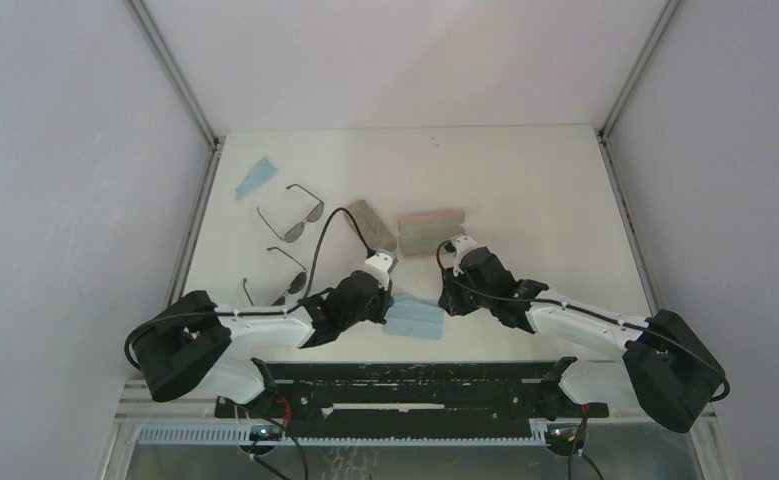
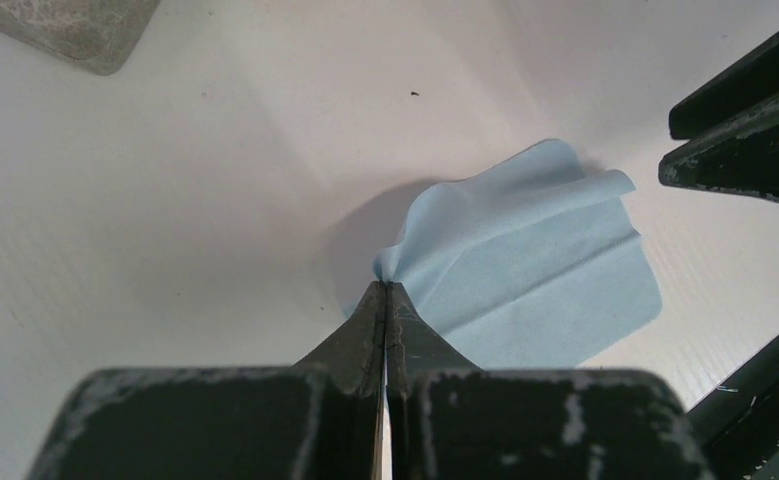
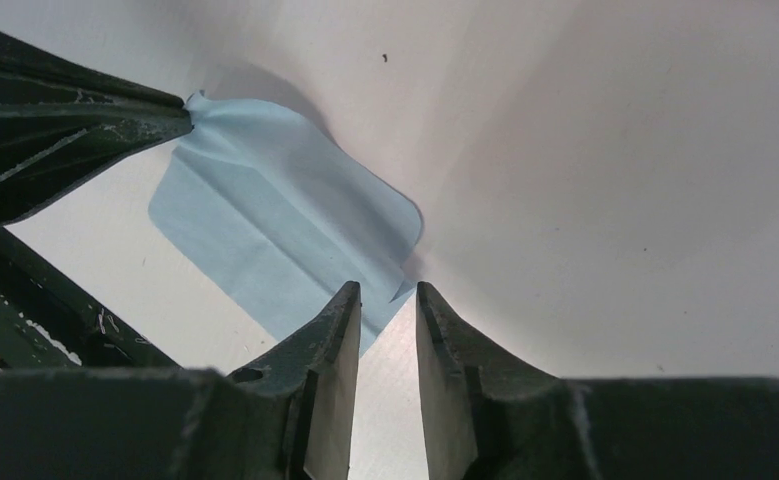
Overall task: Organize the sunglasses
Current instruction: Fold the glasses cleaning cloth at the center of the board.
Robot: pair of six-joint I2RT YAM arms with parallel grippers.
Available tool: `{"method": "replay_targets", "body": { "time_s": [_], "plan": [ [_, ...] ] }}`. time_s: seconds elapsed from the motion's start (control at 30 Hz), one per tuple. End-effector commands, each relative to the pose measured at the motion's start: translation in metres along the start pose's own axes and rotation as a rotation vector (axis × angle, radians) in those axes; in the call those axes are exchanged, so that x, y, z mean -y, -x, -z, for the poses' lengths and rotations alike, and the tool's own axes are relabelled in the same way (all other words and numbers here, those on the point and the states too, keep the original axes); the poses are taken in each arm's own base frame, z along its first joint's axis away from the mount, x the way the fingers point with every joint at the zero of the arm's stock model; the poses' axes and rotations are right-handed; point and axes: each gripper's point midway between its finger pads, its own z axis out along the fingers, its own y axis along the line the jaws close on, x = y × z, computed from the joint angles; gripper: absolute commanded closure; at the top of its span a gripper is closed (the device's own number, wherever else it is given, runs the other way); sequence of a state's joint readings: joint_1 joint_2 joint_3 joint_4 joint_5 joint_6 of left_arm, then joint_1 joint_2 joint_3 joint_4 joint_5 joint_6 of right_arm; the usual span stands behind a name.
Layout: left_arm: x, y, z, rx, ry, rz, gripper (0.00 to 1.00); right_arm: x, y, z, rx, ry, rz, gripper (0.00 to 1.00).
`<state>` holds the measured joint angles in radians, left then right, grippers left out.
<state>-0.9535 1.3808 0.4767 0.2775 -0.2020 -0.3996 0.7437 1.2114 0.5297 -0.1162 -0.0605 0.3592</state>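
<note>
Left gripper (image 2: 386, 287) is clenched on a corner of the light blue cloth (image 2: 525, 260) (nearer the arms than the grey-brown case (image 1: 372, 224)). Right gripper (image 3: 388, 290) stands parted at the cloth's edge, seemingly gripping nothing. The larger sunglasses (image 1: 293, 215) and the smaller pair (image 1: 277, 287) lie left of that case.

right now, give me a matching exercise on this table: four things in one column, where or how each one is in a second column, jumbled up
Things
1. left end effector
2. right end effector
3. pink case
4. far blue cloth

Place or state
A. near the far left corner of the table
B. jaws apart with nothing between them, at the edge of the near blue cloth
C. shut on a corner of the near blue cloth
D. mid-table, beside the grey-brown case

Pairs: 1-C, 2-B, 3-D, 4-A
</note>
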Motion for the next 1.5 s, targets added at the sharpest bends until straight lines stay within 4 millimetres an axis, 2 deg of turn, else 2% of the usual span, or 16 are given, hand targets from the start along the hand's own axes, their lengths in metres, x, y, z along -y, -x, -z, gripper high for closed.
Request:
{"method": "replay_targets", "body": {
  "time_s": [0.0, 0.17, 0.4, 0.67, 1.03, 1.47],
  "plan": [
    [0.005, -0.006, 0.002, 0.008, -0.030, -0.003, 1.00, 0.001, 0.013, 0.002, 0.044, -0.008, -0.082, 0.73],
    [0.007, -0.019, 0.008, -0.012, -0.047, -0.002, 1.00, 0.004, 0.012, 0.001, 0.037, -0.008, -0.122, 0.71],
    [-0.002, -0.034, 0.015, -0.016, -0.030, 0.024, 1.00, 0.000, 0.013, -0.001, 0.016, 0.042, -0.151, 0.65],
    [-0.001, -0.037, 0.012, -0.031, -0.030, 0.019, 1.00, -0.019, 0.015, -0.008, -0.024, 0.151, -0.124, 0.64],
    [0.000, -0.033, 0.014, -0.021, -0.033, 0.016, 1.00, -0.016, 0.015, -0.032, -0.115, 0.120, -0.118, 0.64],
    [0.000, -0.031, 0.016, -0.011, -0.038, 0.017, 1.00, -0.012, 0.001, -0.043, -0.238, 0.007, -0.072, 0.66]
  ]
}}
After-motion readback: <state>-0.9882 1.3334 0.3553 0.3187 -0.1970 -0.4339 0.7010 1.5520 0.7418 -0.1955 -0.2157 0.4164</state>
